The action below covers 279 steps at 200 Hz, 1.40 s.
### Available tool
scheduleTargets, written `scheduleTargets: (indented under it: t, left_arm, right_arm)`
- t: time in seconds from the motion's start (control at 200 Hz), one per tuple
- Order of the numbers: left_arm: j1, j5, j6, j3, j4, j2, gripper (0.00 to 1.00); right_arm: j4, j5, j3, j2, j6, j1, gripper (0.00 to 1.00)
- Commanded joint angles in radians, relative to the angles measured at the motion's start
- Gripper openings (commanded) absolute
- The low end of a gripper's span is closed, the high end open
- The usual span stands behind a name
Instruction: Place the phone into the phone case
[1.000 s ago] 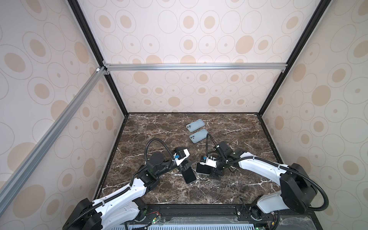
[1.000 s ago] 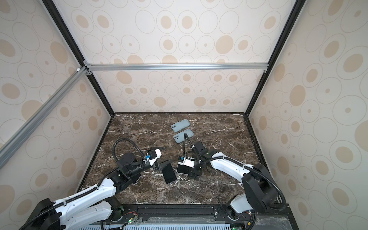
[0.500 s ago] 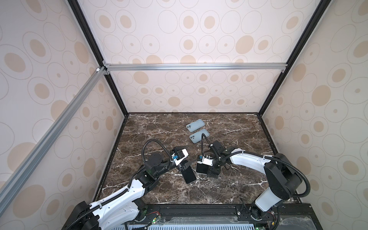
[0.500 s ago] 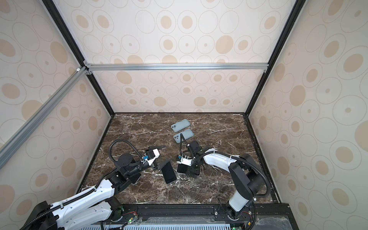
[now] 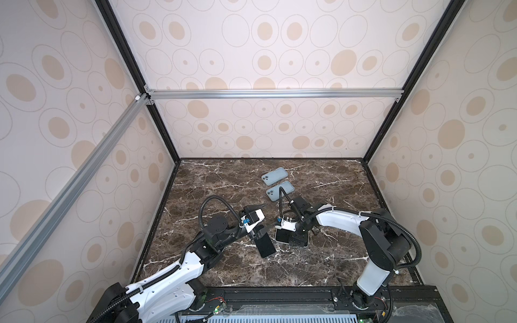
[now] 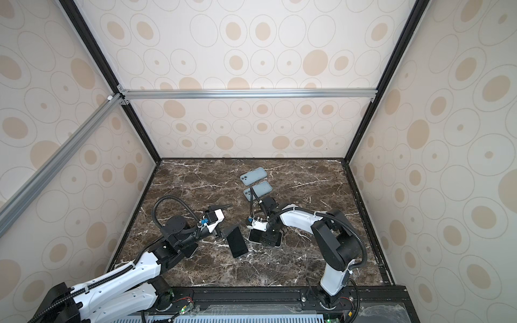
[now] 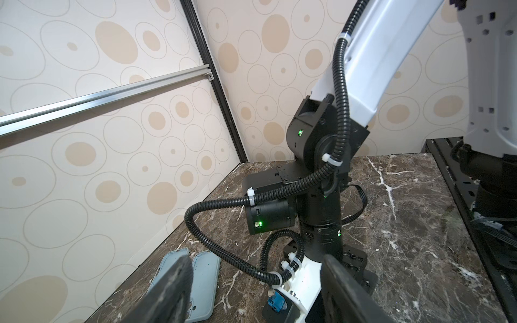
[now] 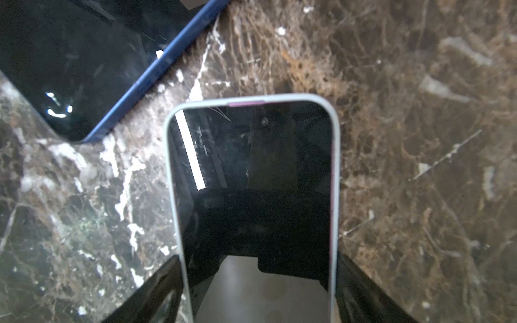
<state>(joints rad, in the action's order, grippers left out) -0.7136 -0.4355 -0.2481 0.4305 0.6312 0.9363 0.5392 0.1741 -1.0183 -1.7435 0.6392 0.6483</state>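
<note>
A phone (image 8: 251, 181) lies screen up on the marble floor, seated in a pale phone case whose rim (image 8: 167, 167) frames it. A pink edge shows along its top and one side. My right gripper (image 8: 257, 260) straddles it from above, a finger pressed against each long side. In both top views the gripper (image 5: 298, 240) covers most of this phone (image 5: 280, 236). My left gripper (image 5: 264, 219) hangs open beside it with nothing between the fingers (image 7: 173, 279). Its front finger sits at the end of a dark phone with a blue edge (image 5: 265, 246).
Two light blue cases (image 5: 274, 176) (image 5: 279, 190) lie side by side at the back centre, just behind my right wrist. The blue-edged phone (image 8: 78, 64) lies close to the cased phone's corner. Patterned walls close in the floor (image 5: 335, 265) on three sides.
My right arm's elbow has swung up and inward while its gripper stayed over the cased phone. Its jaws have narrowed onto the phone's sides. The left arm has barely moved.
</note>
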Motion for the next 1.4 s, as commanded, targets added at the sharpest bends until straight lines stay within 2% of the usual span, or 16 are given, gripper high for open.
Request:
scheduleTargets:
  t: [0.0, 0.22, 0.35, 0.49, 0.94, 1.145, 1.39]
  left_arm:
    - [0.002, 0.000, -0.026, 0.002, 0.027, -0.017, 0.72]
    - [0.003, 0.005, -0.027, 0.004, 0.027, -0.016, 0.72]
    - [0.003, 0.005, -0.026, 0.004, 0.026, -0.020, 0.72]
    - [0.003, 0.011, -0.026, 0.004, 0.026, -0.023, 0.72]
    - [0.003, 0.018, -0.020, 0.005, 0.033, -0.005, 0.71]
    - [0.008, 0.025, -0.016, 0.009, 0.032, 0.004, 0.71]
    - [0.012, 0.038, -0.020, 0.008, 0.028, 0.007, 0.71]
  right_arm:
    - [0.027, -0.053, -0.016, -0.027, -0.010, 0.006, 0.81]
    - [0.020, -0.125, -0.025, -0.047, -0.055, 0.005, 0.79]
    - [0.027, -0.158, -0.028, -0.059, -0.082, 0.005, 0.86]
    - [0.028, -0.187, -0.017, -0.064, -0.092, 0.007, 0.87]
    - [0.021, -0.196, -0.017, -0.058, -0.140, -0.032, 0.69]
    - [0.022, -0.231, -0.036, -0.039, -0.212, -0.107, 0.66]
    - [0.131, -0.276, -0.135, -0.122, -0.336, -0.225, 0.66]
